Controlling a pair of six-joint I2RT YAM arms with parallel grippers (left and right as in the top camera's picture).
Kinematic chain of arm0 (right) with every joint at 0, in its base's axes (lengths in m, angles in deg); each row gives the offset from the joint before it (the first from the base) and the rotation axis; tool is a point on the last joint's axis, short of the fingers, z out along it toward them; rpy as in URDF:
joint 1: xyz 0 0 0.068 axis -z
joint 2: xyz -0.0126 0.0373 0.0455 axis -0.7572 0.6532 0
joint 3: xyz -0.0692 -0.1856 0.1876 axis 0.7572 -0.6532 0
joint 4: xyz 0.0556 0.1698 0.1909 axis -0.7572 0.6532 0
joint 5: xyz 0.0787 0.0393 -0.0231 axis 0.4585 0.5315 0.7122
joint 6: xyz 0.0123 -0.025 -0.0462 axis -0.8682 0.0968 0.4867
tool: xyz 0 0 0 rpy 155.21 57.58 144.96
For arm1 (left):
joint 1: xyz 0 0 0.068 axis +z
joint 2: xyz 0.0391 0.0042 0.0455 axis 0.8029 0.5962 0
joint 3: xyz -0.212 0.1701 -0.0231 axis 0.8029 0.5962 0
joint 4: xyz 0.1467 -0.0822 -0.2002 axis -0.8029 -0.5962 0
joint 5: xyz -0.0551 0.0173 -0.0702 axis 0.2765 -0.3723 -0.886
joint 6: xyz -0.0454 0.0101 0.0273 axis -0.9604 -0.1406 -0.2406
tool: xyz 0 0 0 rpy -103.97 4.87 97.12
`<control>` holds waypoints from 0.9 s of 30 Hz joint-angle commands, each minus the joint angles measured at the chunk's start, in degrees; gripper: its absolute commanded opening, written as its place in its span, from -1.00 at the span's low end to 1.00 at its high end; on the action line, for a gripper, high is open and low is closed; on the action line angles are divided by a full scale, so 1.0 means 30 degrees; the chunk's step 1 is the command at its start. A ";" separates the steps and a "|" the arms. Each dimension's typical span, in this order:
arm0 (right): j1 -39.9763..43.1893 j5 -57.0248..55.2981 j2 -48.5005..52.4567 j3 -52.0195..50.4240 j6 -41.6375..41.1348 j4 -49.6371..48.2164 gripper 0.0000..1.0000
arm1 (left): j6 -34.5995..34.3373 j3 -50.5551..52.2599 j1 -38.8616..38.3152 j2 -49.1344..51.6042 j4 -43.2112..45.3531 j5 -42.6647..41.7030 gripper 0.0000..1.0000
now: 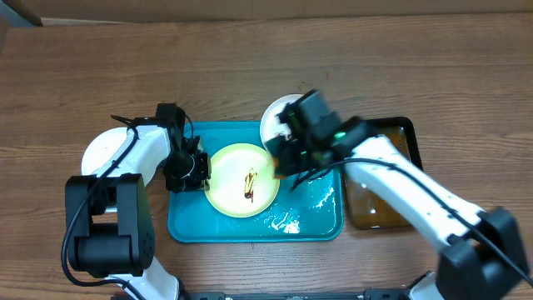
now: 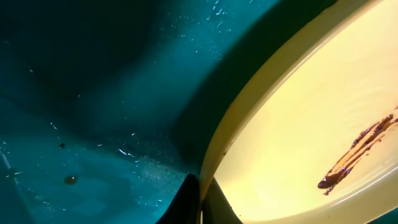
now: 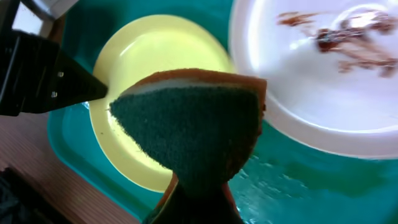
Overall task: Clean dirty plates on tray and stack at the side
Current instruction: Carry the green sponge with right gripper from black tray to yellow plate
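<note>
A pale yellow-green plate (image 1: pixel 233 193) with a brown smear lies in the teal tray (image 1: pixel 254 230). My left gripper (image 1: pixel 198 172) is shut on the plate's left rim; in the left wrist view its fingers (image 2: pixel 200 200) pinch the rim of the plate (image 2: pixel 298 137) over the wet tray (image 2: pixel 93 93). My right gripper (image 1: pixel 287 162) is shut on a green-and-orange sponge (image 3: pixel 193 124), held just above the plate's right edge (image 3: pixel 143 50). A smeared white plate (image 3: pixel 311 93) sits at the tray's far right corner (image 1: pixel 272 122). Another white plate (image 1: pixel 102 150) lies on the table at the left.
A black tray (image 1: pixel 401 137) with brownish liquid stands right of the teal tray, under my right arm. Water pools on the teal tray's right half (image 1: pixel 312 200). The wooden table (image 1: pixel 250 67) stretches behind the trays.
</note>
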 commanded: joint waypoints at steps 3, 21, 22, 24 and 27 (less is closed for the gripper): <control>-0.1814 -0.0321 0.2259 -0.0219 -0.1574 -0.1596 -0.92 | -0.0328 0.0168 -0.0146 -0.0568 0.0029 -0.0153 -0.92; -0.4262 -0.1523 0.5763 -0.0219 -0.2426 -0.4138 -0.92 | -0.0335 0.0168 -0.0146 -0.0568 0.0044 -0.0291 -0.92; -0.4379 -0.1537 0.5916 -0.0219 -0.2426 -0.4218 -0.92 | -0.0335 0.0168 -0.0146 -0.0568 0.0044 -0.0291 -0.92; -0.4546 -0.1559 0.6331 -0.0219 -0.2426 -0.4386 -0.92 | -0.0335 0.0168 -0.0146 -0.0568 0.0036 -0.0299 -0.92; -0.4561 -0.2106 0.6776 -0.0219 -0.2433 -0.4575 -0.92 | -0.0335 0.0168 -0.0146 -0.0568 0.0036 -0.0299 -0.92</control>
